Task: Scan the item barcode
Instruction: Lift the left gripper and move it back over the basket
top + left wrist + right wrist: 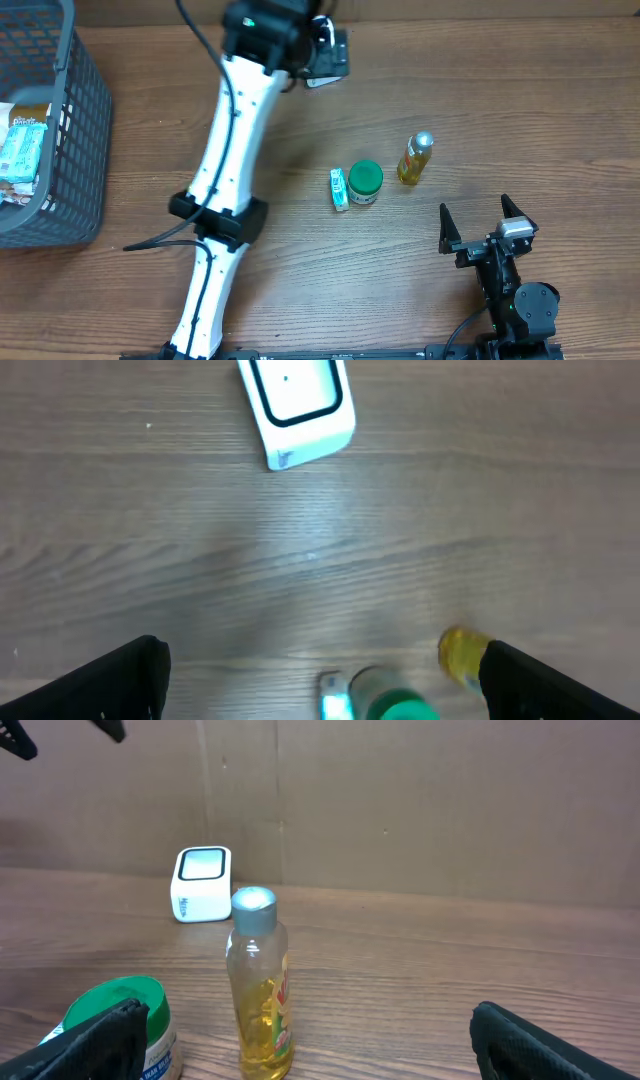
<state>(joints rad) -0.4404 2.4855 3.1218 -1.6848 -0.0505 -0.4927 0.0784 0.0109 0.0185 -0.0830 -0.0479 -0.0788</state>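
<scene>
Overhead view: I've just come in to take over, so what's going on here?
Nothing is being held. Both grippers are open and empty: the left gripper hovers over the table near the white scanner, and the right gripper sits level, facing the yellow bottle. That bottle, a green-lidded jar and a small box sit mid-table, untouched. A grey basket with packets stands at the table's left edge.

Brown table [420, 80], wood grain running lengthwise; at its left edge a dark grey basket [80, 110] in a grid mesh, white and pale blue packets [22, 150] inside; the long arm [235, 130] is white with black joints; scanner [297, 405] white, its window framed in black; bottle [260, 990] clear yellow under a silver cap; jar [365, 182] white with a green lid; box [339, 189] white and teal; right gripper [474, 204] black and silver-grey.
</scene>
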